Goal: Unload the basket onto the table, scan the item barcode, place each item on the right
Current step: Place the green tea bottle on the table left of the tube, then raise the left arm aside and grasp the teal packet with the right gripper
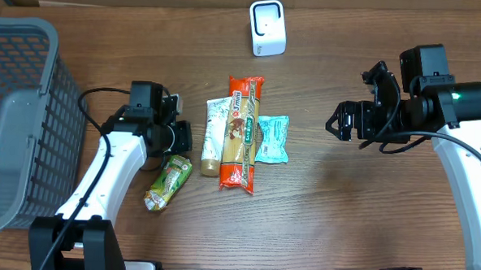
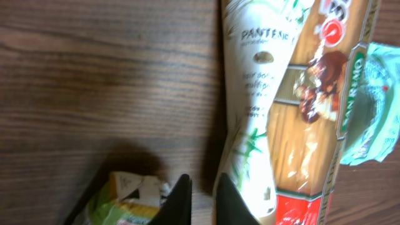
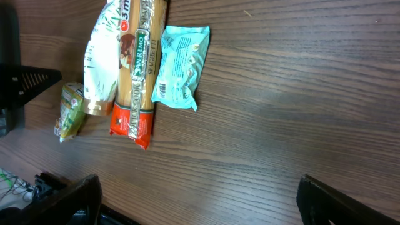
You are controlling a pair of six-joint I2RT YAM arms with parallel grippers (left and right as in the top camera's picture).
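Hiding or cut off: the green pouch (image 2: pixel 125 197) shows only its top end in the left wrist view, where the frame edge cuts off the rest, and its print is too blurred to read.
Barcodes: they are too small to make out from overhead; in the right wrist view a small one shows on the near end of the teal packet (image 3: pixel 180 65).
Items to scan: four lie flat near mid-table; the white tube (image 1: pixel 214 136), the spaghetti pack (image 1: pixel 242 135) and the teal packet lie side by side and touching, and the green pouch lies apart, tilted, on the tube's left and nearer the robot.
Which item is meant: cannot tell.
Left gripper (image 2: pixel 202 181): its fingers (image 2: pixel 175 203) are pinched together with only wood showing in the slit, grasping nothing.
Left gripper's place: between the pouch's top end and the tube, just beside both; whether it touches either is unclear.
Right gripper (image 1: pixel 337 123): its fingers are spread wide and empty over bare table (image 1: pixel 342 221), well apart to the right of the teal packet.
Scanner (image 1: pixel 268 27): it stands upright at the far edge, well apart from the items, beyond the spaghetti pack.
Edges: a grey basket (image 1: pixel 32 69) fills the left side, close to the left arm.
Open room: bare wood lies between the teal packet and the right gripper, and between the items and the scanner.
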